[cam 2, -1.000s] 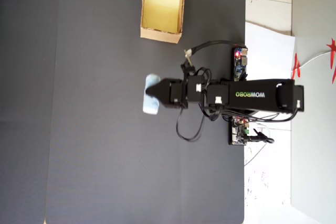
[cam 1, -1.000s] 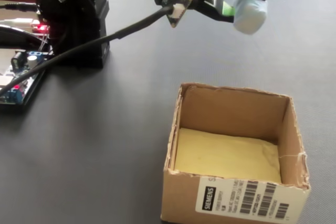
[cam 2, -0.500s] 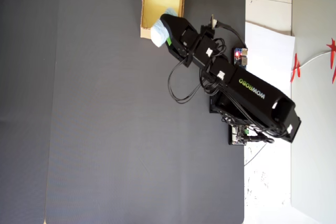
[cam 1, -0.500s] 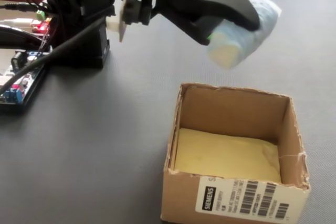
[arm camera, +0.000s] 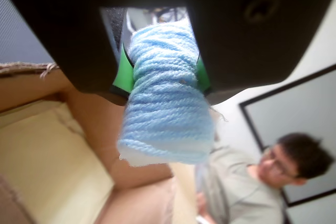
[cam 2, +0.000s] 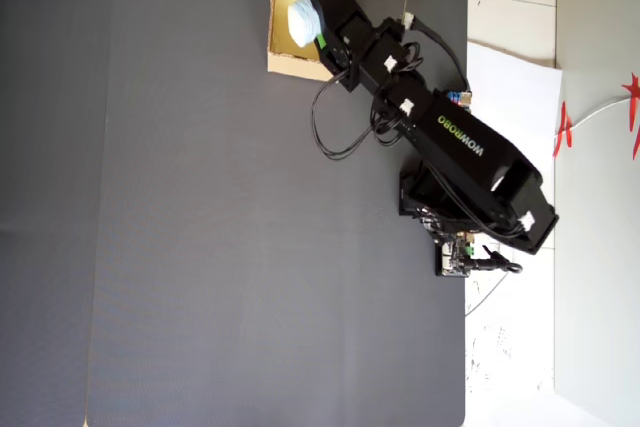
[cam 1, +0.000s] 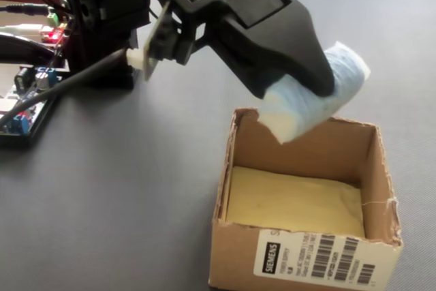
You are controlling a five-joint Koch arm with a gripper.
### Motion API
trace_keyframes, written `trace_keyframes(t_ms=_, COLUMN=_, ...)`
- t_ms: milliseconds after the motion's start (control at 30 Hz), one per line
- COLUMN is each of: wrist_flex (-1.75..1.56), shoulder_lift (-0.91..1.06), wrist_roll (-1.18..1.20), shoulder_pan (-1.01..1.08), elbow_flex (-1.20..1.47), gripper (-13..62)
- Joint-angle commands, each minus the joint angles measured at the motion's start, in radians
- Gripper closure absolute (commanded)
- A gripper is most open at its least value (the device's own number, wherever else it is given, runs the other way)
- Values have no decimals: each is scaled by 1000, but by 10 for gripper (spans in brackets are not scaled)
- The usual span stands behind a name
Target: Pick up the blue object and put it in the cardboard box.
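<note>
The blue object (arm camera: 165,103) is a pale blue yarn-wrapped oblong, held between the green-padded jaws of my gripper (arm camera: 161,74), which is shut on it. In the fixed view the blue object (cam 1: 320,97) hangs tilted over the far rim of the cardboard box (cam 1: 300,250), above its yellowish floor. My gripper (cam 1: 310,90) covers its upper side. From overhead the blue object (cam 2: 303,20) sits over the cardboard box (cam 2: 283,57) at the mat's top edge, with the gripper (cam 2: 318,25) reaching in from the right.
The box carries a white barcode label (cam 1: 317,260) on its near wall. The arm's base and circuit boards (cam 1: 30,97) stand at the left of the fixed view. A person (arm camera: 268,182) appears beyond the box in the wrist view. A dark grey mat (cam 2: 200,247) covers the table.
</note>
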Motion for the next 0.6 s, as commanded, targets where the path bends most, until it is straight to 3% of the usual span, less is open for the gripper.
trace_keyframes(t_ms=0, wrist_flex=9, shoulder_lift=8, wrist_roll=12, shoulder_pan=15, elbow_flex=-87, gripper=388)
trace_keyframes(t_ms=67, wrist_flex=37, shoulder_lift=6, wrist_roll=26, shoulder_pan=17, elbow_flex=-92, gripper=325)
trace_keyframes(t_ms=100, wrist_flex=107, shoulder_lift=5, wrist_roll=32, shoulder_pan=17, elbow_flex=-110, gripper=259)
trace_keyframes(t_ms=200, wrist_flex=143, shoulder_lift=-5, wrist_roll=35, shoulder_pan=18, elbow_flex=-115, gripper=197)
trace_keyframes(t_ms=567, wrist_flex=141, shoulder_lift=-2, wrist_roll=37, shoulder_pan=-40, elbow_flex=-120, gripper=185)
